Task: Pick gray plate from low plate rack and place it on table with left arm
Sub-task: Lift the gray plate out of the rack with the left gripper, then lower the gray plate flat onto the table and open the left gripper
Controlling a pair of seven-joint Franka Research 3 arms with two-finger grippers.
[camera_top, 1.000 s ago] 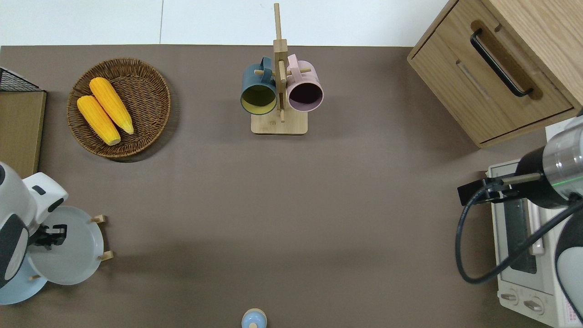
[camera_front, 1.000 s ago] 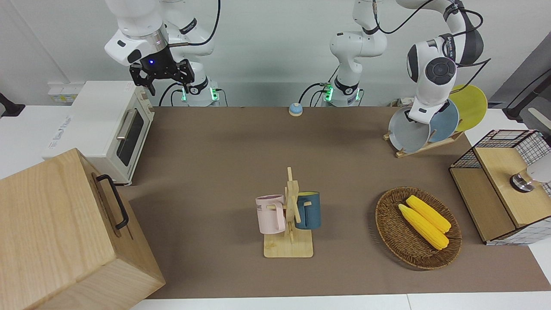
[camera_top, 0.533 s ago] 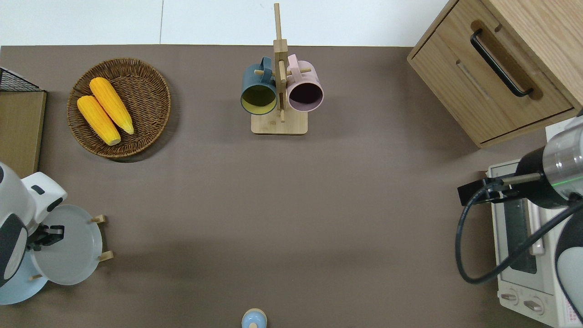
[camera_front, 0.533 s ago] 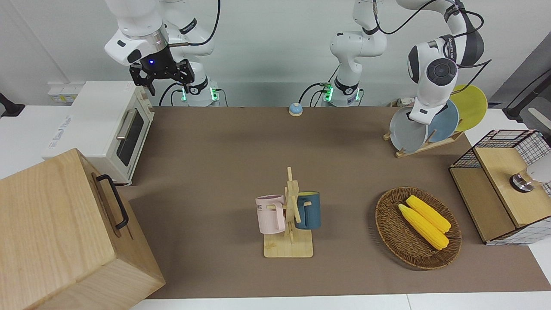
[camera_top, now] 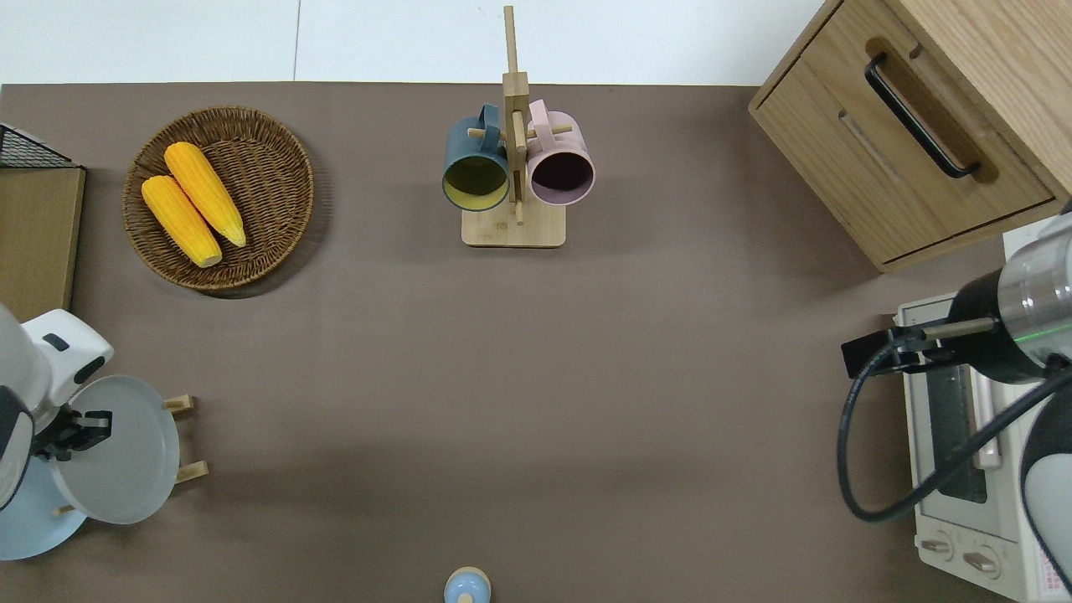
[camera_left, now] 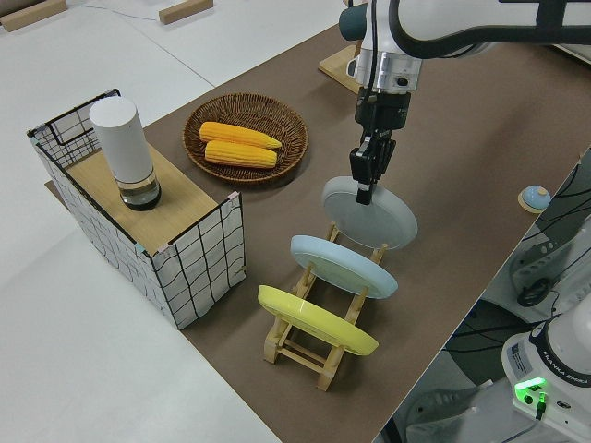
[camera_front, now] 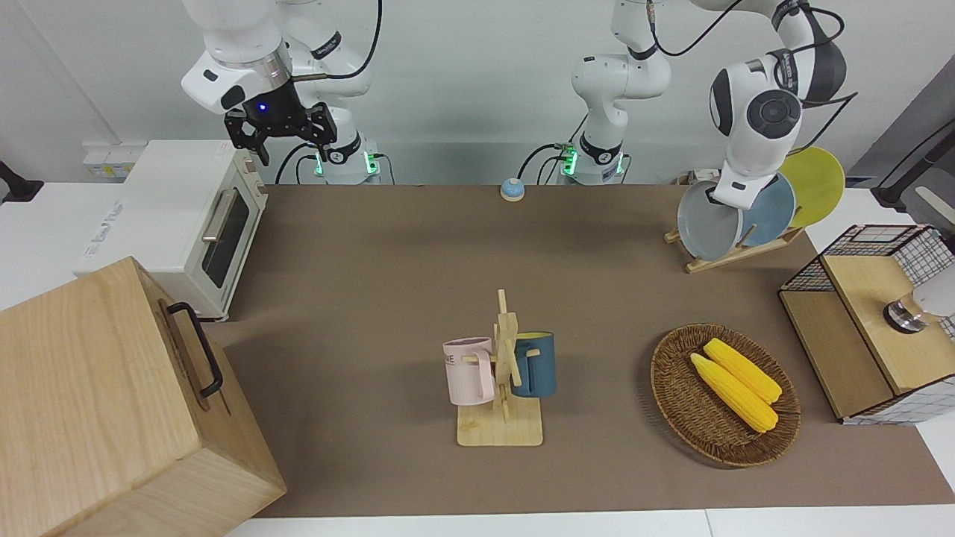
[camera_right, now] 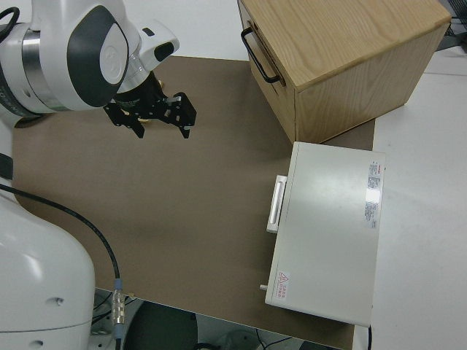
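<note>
Overhead view: we see the gray plate (camera_top: 117, 456), plain, pale, tilted above the low plate rack (camera_top: 186, 438). Left gripper (camera_top: 79, 421) is clamped on its rim; right arm parked.

The front camera faces the robots across the worktop (camera_front: 388, 261); the overhead one looks straight down. Both share the mug tree (camera_front: 501, 373) and the corn basket (camera_top: 219, 198). The left side camera looks diagonally along the plate rack (camera_left: 319, 346); the right side one sits above the toaster oven (camera_right: 328, 230).
</note>
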